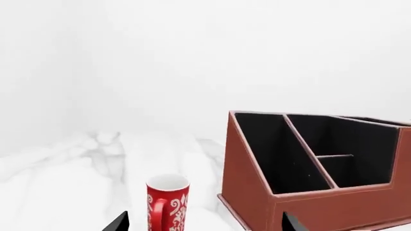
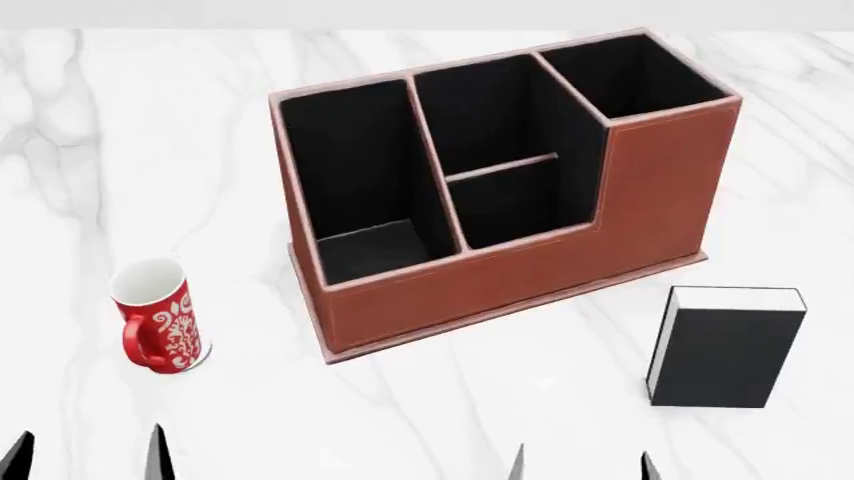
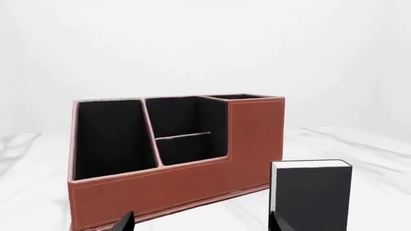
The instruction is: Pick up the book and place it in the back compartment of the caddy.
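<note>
Both claws hang spread and empty at the head view's six o'clock edge, left claw [image 2: 87, 452] and right claw [image 2: 583, 462]. The book [image 2: 725, 347] stands on the white marble desk [image 2: 441, 400] at four o'clock of the caddy [image 2: 514, 275], apart from it; a red-and-white mug [image 2: 158, 317] stands at eight o'clock.

A red mug [image 2: 160, 322] with a white swirling pattern stands upright on the white marble table [image 2: 120, 160] — its inside is white and its red handle sits on the side facing the head camera. Grey veins run through the tabletop, and behind it rises a plain pale wall [image 1: 192, 62] — seen in both wrist views.
</note>
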Motion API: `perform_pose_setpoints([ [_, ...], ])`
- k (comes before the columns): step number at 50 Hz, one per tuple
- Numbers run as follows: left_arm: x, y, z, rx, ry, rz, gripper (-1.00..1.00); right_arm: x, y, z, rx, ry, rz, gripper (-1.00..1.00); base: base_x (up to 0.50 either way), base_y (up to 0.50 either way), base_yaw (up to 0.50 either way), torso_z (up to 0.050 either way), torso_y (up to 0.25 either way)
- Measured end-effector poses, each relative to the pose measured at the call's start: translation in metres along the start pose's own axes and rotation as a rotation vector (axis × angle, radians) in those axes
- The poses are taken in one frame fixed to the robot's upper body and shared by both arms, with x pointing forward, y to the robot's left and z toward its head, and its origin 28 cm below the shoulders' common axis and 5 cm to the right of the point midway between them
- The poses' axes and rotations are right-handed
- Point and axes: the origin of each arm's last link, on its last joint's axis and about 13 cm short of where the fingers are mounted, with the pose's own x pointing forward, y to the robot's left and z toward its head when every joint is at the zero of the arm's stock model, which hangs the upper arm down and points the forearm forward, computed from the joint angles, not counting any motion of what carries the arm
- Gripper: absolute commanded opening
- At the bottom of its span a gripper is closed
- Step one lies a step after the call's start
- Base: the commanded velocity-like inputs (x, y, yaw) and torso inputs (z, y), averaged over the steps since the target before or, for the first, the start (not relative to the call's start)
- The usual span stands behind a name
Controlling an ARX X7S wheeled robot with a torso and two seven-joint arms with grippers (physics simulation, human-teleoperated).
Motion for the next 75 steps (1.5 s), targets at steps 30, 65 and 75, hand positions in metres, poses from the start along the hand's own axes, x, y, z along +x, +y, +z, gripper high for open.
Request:
perform_pose_setpoints([
  [30, -0.021, 0.006, 0.024, -0.122, -0.407, 0.099, 1.0, -0.021, -0.003, 0.021, -0.044, -0.372, -0.144, 1.0, 0.0, 0.0, 0.0, 0.0, 0.0],
  [65, -0.026, 0.009, 0.028, -0.184, -0.522, 0.148, 1.0, -0.027, -0.003, 0.024, -0.051, -0.47, -0.193, 1.0, -0.03, -0.08, 0.0, 0.0, 0.0],
  [75, -0.026, 0.009, 0.028, -0.184, -0.525, 0.153, 1.0, -0.027, -0.003, 0.024, -0.048, -0.471, -0.194, 1.0, -0.07, -0.17, 0.0, 0.0, 0.0],
])
